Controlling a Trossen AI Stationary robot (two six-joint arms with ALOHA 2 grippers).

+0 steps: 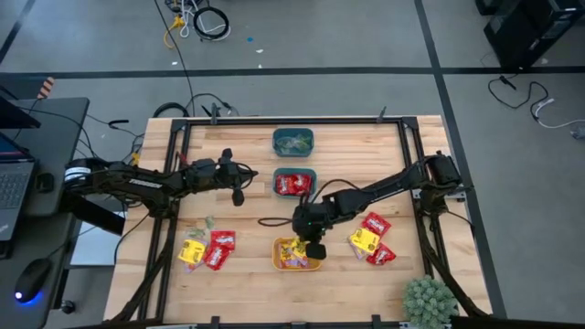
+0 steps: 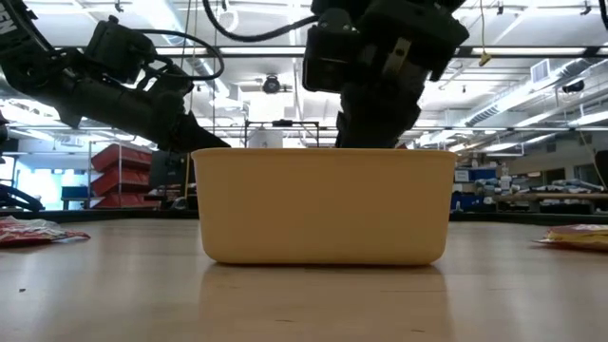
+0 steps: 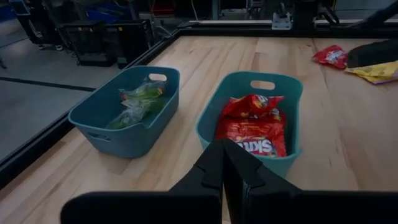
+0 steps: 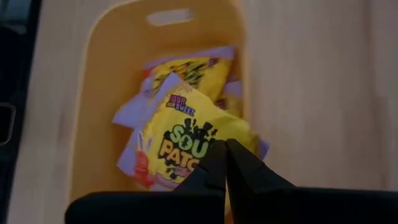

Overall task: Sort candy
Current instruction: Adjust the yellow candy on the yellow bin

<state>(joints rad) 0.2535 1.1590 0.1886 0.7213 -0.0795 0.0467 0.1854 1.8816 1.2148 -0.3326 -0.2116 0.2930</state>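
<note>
Low view: orange bin (image 2: pixel 323 204) wall hides its candy (image 4: pixel 186 134).

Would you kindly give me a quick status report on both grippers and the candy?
Right gripper shut on yellow packet over orange bin. Left gripper shut, empty, beside red-candy bin. Loose packets remain both sides; nothing blocking.

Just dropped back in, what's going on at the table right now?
Candy sorting is partway done. The right gripper hangs over the orange bin, jaws shut on a yellow packet, with more yellow packets already inside. The left gripper waits beside the red-filled teal bin, jaws shut and empty. The other teal bin holds green packets. Loose red and yellow packets remain on both sides of the table.
</note>
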